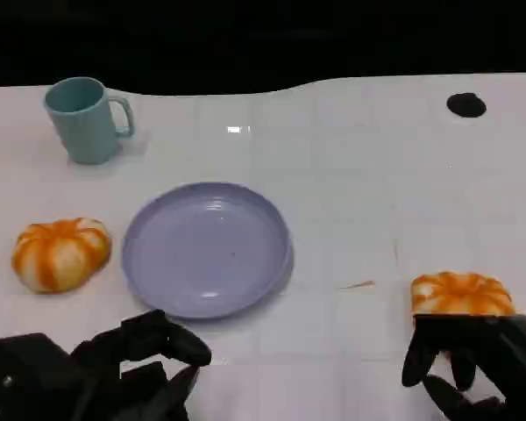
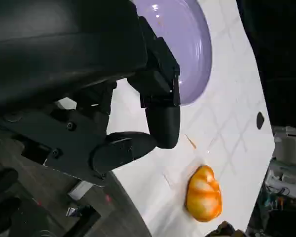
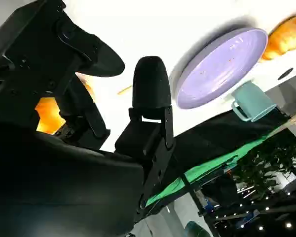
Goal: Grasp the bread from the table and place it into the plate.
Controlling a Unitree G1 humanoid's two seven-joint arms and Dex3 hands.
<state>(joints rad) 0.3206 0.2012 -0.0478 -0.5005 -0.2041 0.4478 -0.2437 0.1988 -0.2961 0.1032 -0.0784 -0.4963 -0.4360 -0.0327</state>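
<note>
Two orange-and-white bread rolls lie on the white table. One bread (image 1: 61, 254) is left of the lilac plate (image 1: 272, 263); the other bread (image 1: 462, 294) is at the right, near the front edge. My right hand (image 1: 478, 364) sits just in front of the right bread, its fingers nearly closed and curved toward it, holding nothing. The right wrist view shows that bread (image 3: 49, 113) behind the fingers (image 3: 150, 89), with the plate (image 3: 222, 64) beyond. My left hand (image 1: 114, 368) hovers empty in front of the plate, its fingers loosely bent. The plate holds nothing.
A teal mug (image 1: 88, 118) stands at the back left. A small black mark (image 1: 465, 105) sits at the back right. A thin orange sliver (image 1: 358, 284) lies between the plate and the right bread. The table's far edge meets a dark backdrop.
</note>
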